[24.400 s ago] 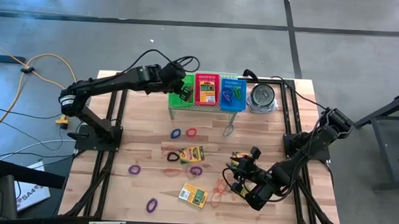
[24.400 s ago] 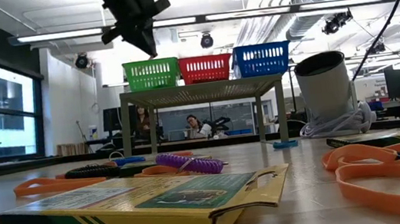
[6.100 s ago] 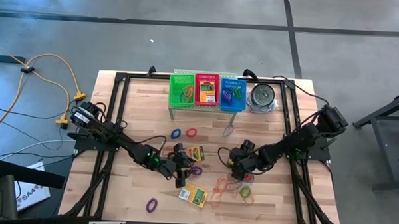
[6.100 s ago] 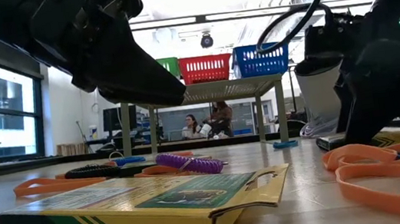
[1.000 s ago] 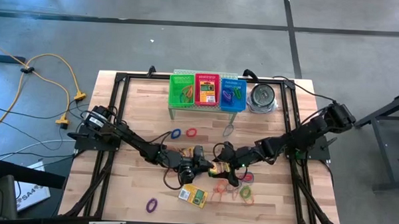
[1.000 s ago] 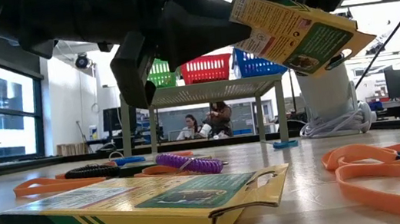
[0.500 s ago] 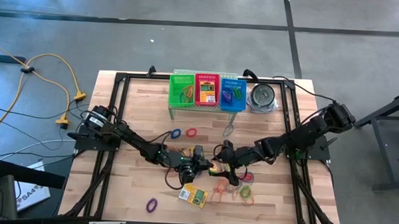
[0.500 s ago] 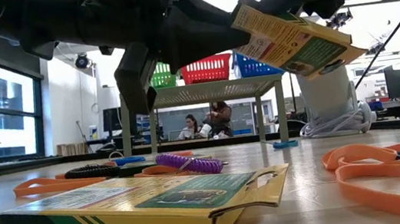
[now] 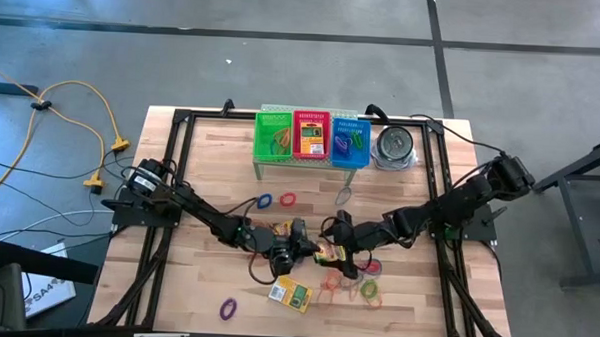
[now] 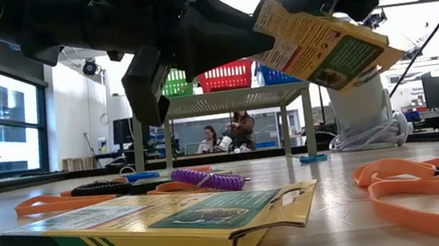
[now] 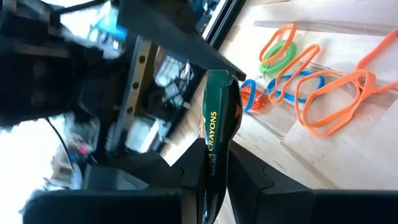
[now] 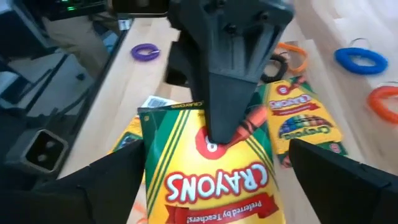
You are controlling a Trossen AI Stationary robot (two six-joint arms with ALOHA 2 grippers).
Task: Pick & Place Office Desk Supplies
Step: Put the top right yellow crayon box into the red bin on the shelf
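Above mid-table, I see my left gripper (image 9: 299, 251) clamped on a raised crayon box (image 12: 211, 168); the right gripper (image 9: 329, 252) faces it, fingers spread apart. Another crayon box (image 9: 291, 294) and orange rubber bands (image 11: 336, 99) lie below.

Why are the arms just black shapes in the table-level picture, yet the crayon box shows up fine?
Low view: bright ceiling lights sit behind the arms, so they turn to silhouettes, while the raised crayon box catches light on its face. Right wrist view: the same box is evenly lit, lettering readable. High view: flat light, faint shadows on the table.
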